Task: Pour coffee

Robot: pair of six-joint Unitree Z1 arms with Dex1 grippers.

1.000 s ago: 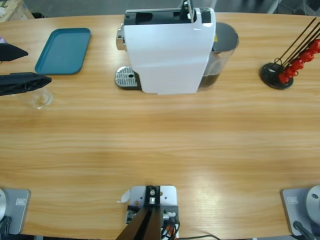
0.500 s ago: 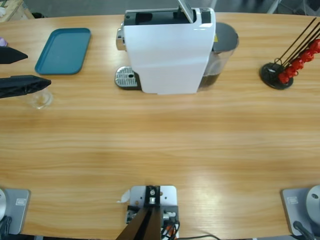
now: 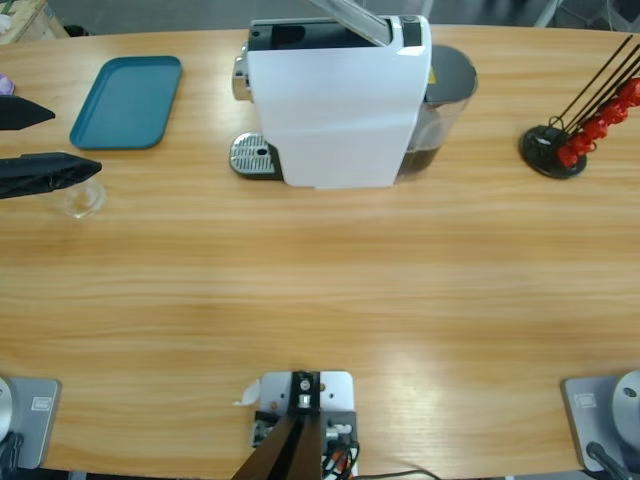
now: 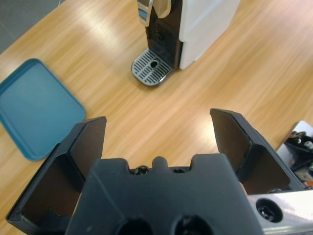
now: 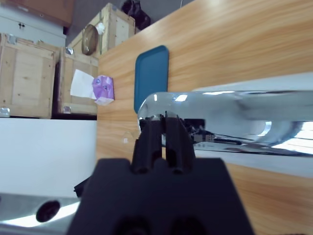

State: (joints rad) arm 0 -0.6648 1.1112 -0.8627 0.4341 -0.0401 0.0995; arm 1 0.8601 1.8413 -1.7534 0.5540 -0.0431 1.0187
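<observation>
1 coffee machine (image 3: 335, 105), 1 blue tray (image 3: 127, 100), 1 glass (image 3: 80, 198), 1 capsule rack (image 3: 575, 125). Left gripper (image 4: 159, 137) spread wide; right gripper (image 5: 161, 136) shut, pushing against the machine's silver lever (image 5: 230, 120).

1. The right gripper (image 5: 162, 128) has its jaws together, pressing on the end of a chrome lever (image 5: 230, 120) that stretches toward 3 o'clock.
2. A teal tray (image 5: 151, 76) lies on the table (image 5: 234, 34) at 12 o'clock.
3. Wooden crates (image 5: 29, 76) stand at 10 o'clock.
</observation>
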